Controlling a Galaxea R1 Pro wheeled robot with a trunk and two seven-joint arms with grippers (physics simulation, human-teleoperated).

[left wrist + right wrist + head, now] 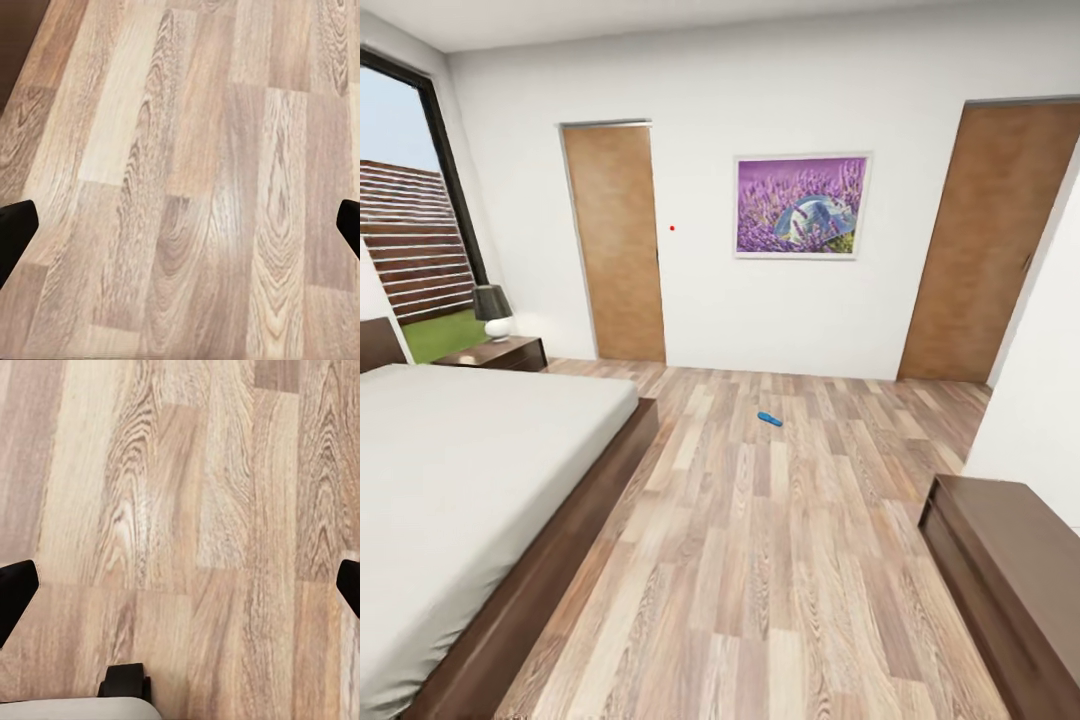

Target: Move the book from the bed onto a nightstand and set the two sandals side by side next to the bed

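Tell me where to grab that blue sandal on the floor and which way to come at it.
Take the sandal across its narrow width, near the middle, coming straight down from above. It lies flat on the wood floor, well clear of the bed, so a side approach would probably find nothing to pinch. Its straps are too small to make out here.

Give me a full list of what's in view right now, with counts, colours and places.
Bed: 1, dark brown frame, pale mattress, left.
Nightstand: 1, dark brown, beyond the bed by the window.
Lamp: 1, dark shade, white base, on the nightstand.
Sandal: 1, blue, mid-floor, apart from the bed.
Doors: 2, brown, far wall.
Picture: 1, purple, between the doors.
Long cabinet: 1, dark brown, right.
Left gripper: open, over bare floor.
Right gripper: open, over floor.
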